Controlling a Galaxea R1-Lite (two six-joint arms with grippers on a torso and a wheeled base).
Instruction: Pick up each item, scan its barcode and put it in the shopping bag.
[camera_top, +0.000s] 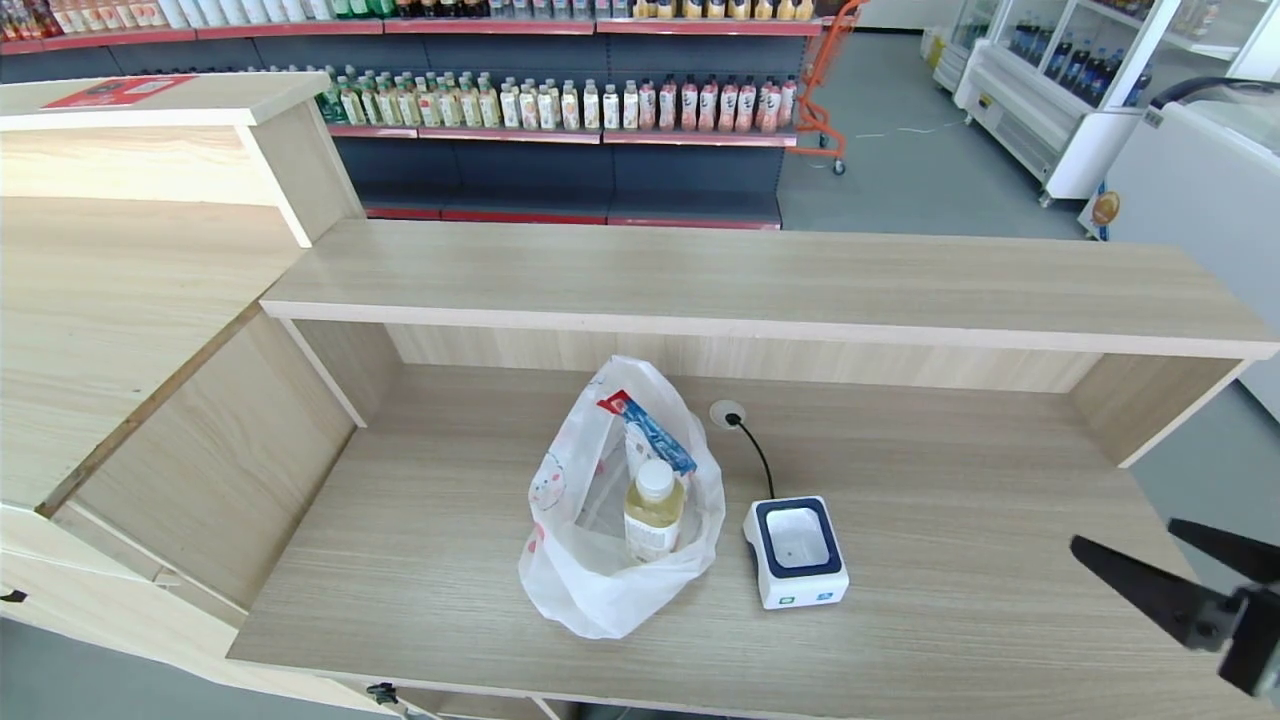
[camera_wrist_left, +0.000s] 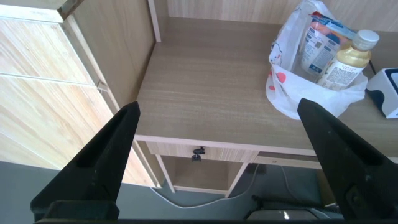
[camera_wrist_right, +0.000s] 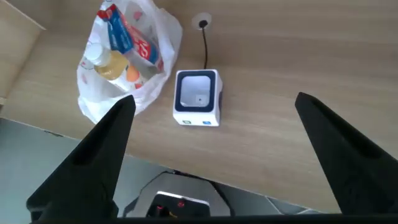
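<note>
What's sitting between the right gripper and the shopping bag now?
The scanner, close beside the shopping bag. From the scanner to the right gripper the counter is bare, as the head view shows.

Wooden counter (camera_top: 760, 280), drink shelves (camera_top: 560, 105), grey floor (camera_top: 900, 150)

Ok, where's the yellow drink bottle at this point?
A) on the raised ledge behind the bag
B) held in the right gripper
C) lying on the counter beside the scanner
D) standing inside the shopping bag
D: the bottle stands upright inside the shopping bag, next to a blue and red packet; the right gripper is open and empty.
</note>
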